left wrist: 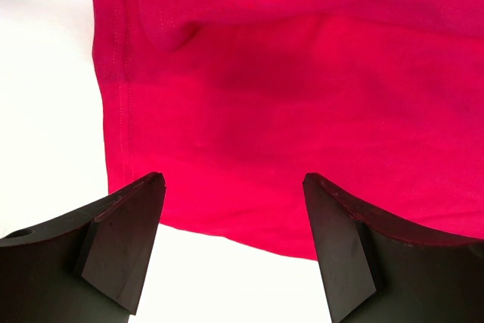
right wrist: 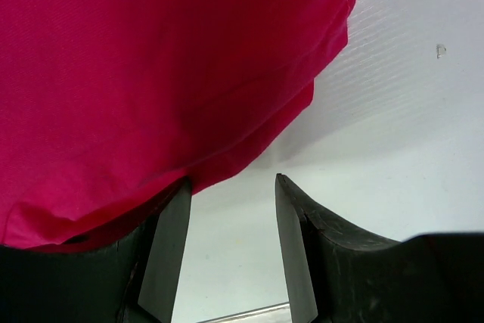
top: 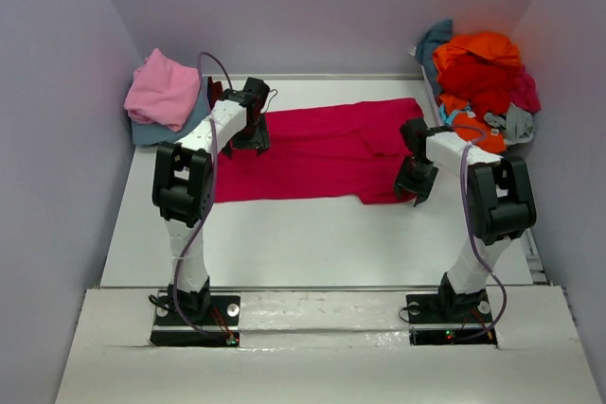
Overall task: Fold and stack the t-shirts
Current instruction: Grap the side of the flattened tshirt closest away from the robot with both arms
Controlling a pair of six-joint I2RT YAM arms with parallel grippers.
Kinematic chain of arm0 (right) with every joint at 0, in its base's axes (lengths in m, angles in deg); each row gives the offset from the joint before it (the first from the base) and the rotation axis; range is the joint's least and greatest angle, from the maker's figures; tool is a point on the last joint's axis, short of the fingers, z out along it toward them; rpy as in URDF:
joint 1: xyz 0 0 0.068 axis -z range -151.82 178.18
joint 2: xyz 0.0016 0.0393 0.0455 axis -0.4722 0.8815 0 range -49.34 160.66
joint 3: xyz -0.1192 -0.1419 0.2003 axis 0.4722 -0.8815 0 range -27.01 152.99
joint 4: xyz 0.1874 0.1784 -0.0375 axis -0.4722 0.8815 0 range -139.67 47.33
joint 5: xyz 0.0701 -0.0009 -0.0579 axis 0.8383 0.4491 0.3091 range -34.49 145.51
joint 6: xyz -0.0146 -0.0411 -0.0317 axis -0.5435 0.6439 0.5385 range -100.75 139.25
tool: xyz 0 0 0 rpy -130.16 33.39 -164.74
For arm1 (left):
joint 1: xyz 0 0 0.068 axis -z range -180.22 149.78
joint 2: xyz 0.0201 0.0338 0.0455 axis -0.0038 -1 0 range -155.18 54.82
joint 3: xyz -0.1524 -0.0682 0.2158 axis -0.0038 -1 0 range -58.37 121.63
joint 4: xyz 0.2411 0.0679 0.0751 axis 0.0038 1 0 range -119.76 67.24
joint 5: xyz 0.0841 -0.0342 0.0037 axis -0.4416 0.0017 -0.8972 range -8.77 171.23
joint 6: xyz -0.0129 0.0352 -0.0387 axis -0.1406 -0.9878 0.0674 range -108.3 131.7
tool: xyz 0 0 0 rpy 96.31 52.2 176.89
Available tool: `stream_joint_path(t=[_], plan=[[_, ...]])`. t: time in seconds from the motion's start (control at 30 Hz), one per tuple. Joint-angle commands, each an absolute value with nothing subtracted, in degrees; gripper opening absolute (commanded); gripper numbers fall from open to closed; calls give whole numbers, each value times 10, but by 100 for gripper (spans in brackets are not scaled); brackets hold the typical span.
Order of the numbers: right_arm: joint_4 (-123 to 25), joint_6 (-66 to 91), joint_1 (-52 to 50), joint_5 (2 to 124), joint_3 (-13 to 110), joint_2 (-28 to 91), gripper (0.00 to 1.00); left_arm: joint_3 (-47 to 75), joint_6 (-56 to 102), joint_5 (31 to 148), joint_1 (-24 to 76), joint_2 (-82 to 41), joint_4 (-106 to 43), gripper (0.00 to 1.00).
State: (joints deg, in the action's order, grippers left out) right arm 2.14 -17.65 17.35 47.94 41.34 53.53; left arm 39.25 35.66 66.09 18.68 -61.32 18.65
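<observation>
Because the magenta-red t-shirt (top: 322, 150) lies partly folded across the middle of the table (top: 284, 243), sideways to the arms, each arm stands at one end of it, probably so that both ends can be taken together for a fold. The left gripper (top: 248, 137) hovers over the stitched hem with its jaws spread wide, and the cloth's edge runs between the fingers (left wrist: 121, 240) without being pinched. The right gripper (top: 415, 183) is about half spread; bare table shows in the gap, and the shirt's corner reaches only its one finger (right wrist: 170, 247). A folded pink t-shirt (top: 163, 90) rests on a dusty blue t-shirt (top: 142, 131) at the far left, evidently the stack, while a heap of t-shirts (top: 481, 71) waits far right.
</observation>
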Motion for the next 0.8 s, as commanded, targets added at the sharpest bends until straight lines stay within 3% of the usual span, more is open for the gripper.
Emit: stream_joint_path(t=[0.0, 0.37, 0.67, 0.73, 0.77], plan=[[2, -185, 185, 462, 429, 541, 54, 408, 350, 655, 185, -600, 193, 86], [-4, -184, 196, 442, 444, 553, 51, 411, 350, 654, 185, -604, 196, 86], [-21, -185, 196, 446, 430, 567, 43, 406, 351, 654, 185, -600, 194, 86], [-25, -186, 196, 445, 427, 567, 25, 405, 350, 653, 185, -598, 195, 86], [-23, -186, 196, 446, 426, 567, 21, 404, 350, 653, 185, -599, 195, 86]])
